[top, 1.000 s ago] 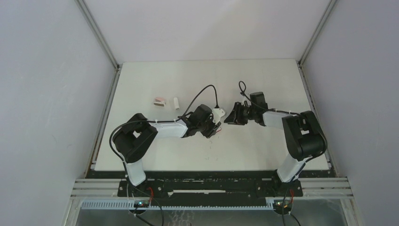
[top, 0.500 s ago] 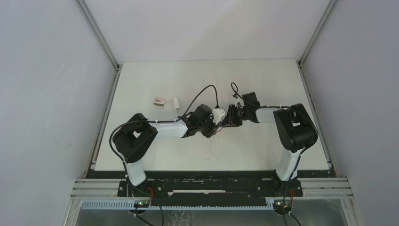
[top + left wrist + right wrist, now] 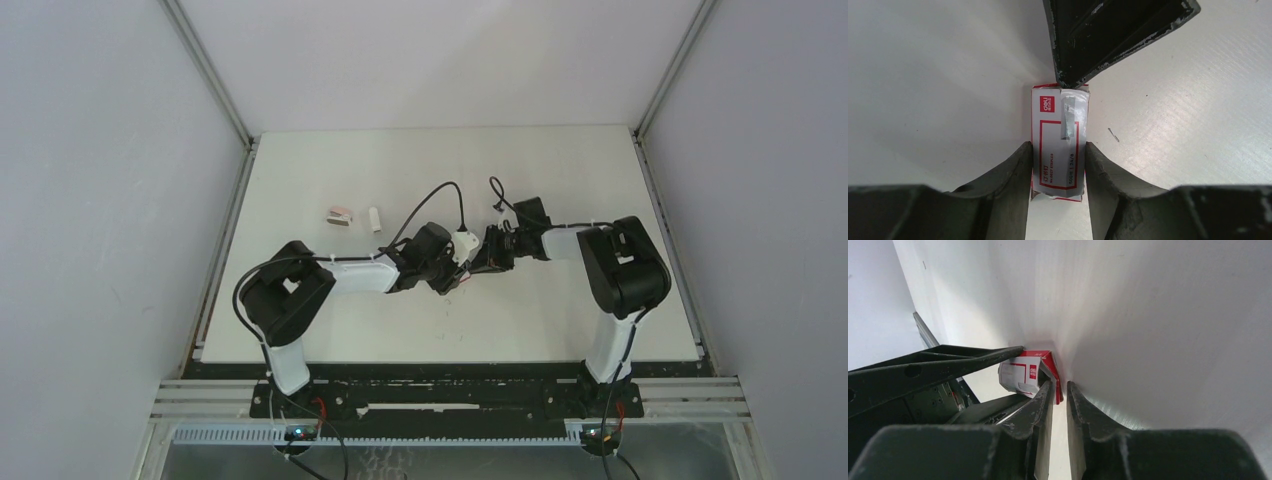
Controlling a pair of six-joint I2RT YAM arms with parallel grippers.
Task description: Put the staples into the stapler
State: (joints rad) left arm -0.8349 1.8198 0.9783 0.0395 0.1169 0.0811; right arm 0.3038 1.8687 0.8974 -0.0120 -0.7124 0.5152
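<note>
My left gripper (image 3: 457, 272) (image 3: 1058, 146) is shut on the small red-and-white staple box (image 3: 1054, 150), holding it by its long sides just above the table. A grey strip (image 3: 1071, 118) lies on the box's top. The staple strips inside are hidden. My right gripper (image 3: 489, 256) (image 3: 1060, 386) meets the box's far end, and its dark fingers (image 3: 1098, 35) show in the left wrist view. Its jaws are almost closed, with the box's red end flap (image 3: 1052, 365) between the tips. I cannot pick out a stapler.
A small pink-and-grey object (image 3: 340, 215) and a small white object (image 3: 375, 218) lie on the white table (image 3: 560, 180) at the back left, too small to identify. A single loose staple (image 3: 1113, 134) lies on the table beside the box.
My right gripper has moved left from a short way off up to the box held by my left gripper. The left arm has stayed where it was.
</note>
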